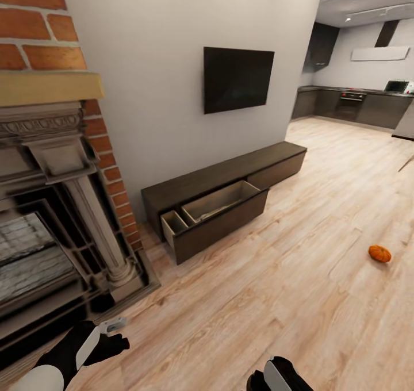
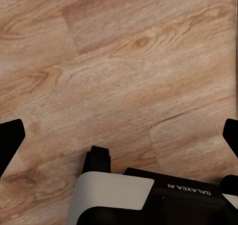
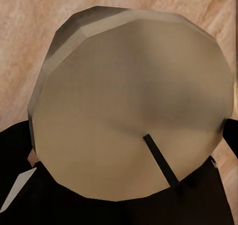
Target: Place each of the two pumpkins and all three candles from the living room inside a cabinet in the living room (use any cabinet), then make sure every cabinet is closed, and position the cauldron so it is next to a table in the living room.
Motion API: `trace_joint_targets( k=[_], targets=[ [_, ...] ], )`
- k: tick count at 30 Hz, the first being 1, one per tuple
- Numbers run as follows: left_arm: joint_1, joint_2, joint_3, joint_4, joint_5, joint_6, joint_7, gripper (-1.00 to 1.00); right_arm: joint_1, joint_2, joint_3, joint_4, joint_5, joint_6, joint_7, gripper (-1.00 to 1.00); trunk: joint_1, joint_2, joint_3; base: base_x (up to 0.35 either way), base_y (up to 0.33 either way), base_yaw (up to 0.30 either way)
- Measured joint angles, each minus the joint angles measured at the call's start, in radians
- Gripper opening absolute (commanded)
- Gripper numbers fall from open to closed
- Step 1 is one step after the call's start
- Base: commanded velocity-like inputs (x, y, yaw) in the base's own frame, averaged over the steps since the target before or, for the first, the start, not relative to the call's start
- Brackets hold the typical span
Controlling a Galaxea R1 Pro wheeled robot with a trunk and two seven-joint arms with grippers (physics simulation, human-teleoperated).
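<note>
Right pincer [image 3: 130,183] grips a squat olive-grey candle [image 3: 134,106], wick end toward the camera, close over the light wood plank floor [image 1: 299,299]. Left pincer [image 2: 119,135] spread wide, nothing between the fingers. Small orange pumpkin [image 1: 379,253] on the floor at 3 o'clock. Long dark-brown wood cabinet [image 1: 230,192] at 12 o'clock, one drawer [image 1: 215,207] pulled out, under the black wall TV [image 1: 237,79].

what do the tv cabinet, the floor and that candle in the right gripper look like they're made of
Cabinet: dark brown wood or veneer, matte, faint grain; the open drawer is pale beige inside.
Floor: light wood planks, with visible grain, knots and seams, low sheen.
Candle: dull olive-beige, probably wax, with a faceted edge and a dark wick; it sits close against the right gripper's camera.
</note>
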Motion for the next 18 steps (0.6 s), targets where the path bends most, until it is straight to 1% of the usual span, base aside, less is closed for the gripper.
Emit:
trace_joint_targets(
  k=[18],
  targets=[
    [0.000,0.001,0.000,0.000,0.000,-0.002,0.000,1.00,0.000,0.000,0.000,0.001,0.001,0.000,0.000,-1.00,0.000,0.000,0.009,0.000,0.000,-0.280]
  ],
)
